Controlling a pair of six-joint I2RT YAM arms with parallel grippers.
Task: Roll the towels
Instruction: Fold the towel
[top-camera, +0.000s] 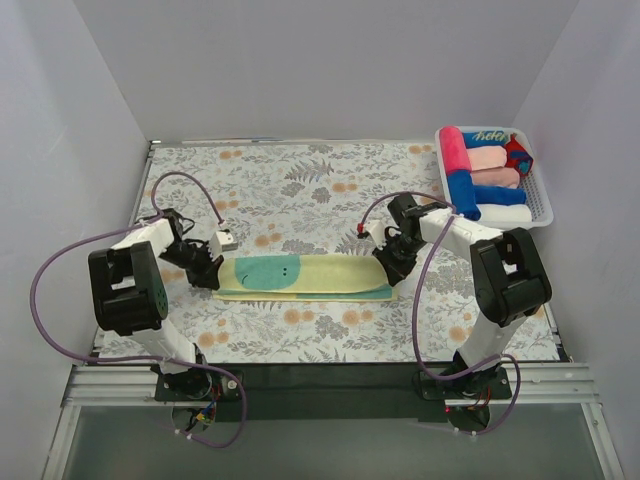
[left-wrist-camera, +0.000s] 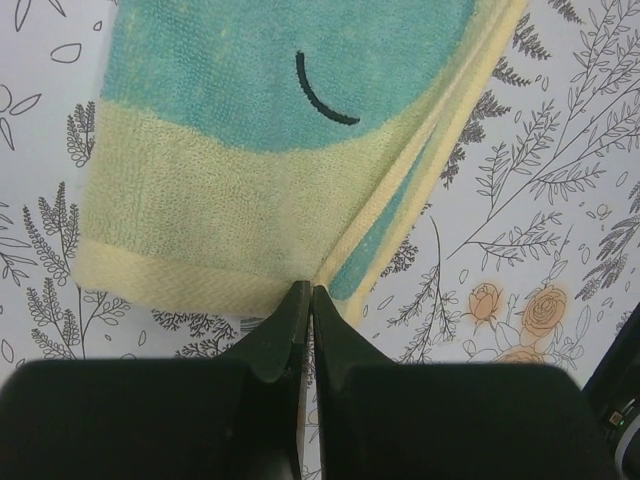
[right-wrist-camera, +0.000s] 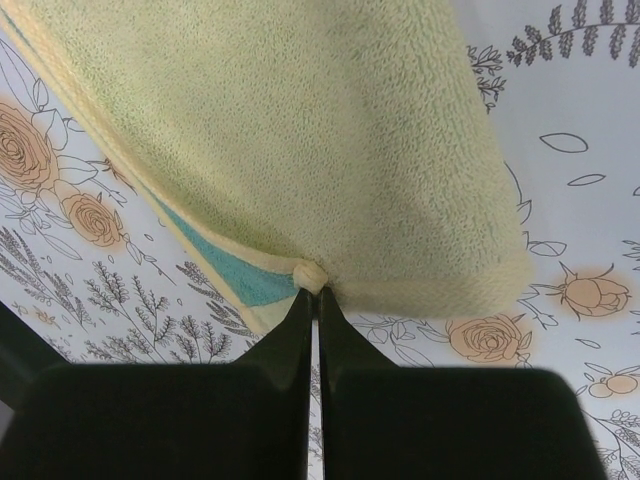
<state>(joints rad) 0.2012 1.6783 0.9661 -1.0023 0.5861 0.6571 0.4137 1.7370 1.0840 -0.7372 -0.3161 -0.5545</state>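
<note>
— Floral-printed tablecloth (top-camera: 300, 190) over the whole table, white walls round it. Laid out with what?

— Pale yellow terry towel (top-camera: 330, 277) with a teal round patch, folded into a long flat strip, stretched between the two arms. Off at the far right, white plastic basket (top-camera: 546, 205) of rolled towels (top-camera: 485, 178).

— Claws?

— Left gripper (left-wrist-camera: 305, 292) clenched at the short hem of the teal end, seemingly nipping the edge where the folded layers meet. Right gripper (right-wrist-camera: 310, 290) clamped on a small puckered nub of hem at the plain end.

— Handling?

— Probably light, soft and limp; no stiffness to push against. Likely to sag, bunch or unfold if lifted by one point. Grippy pile, so little slipping. Best taken at a short end, through all layers at the hem, then turned over on itself, kept snug and square.
</note>
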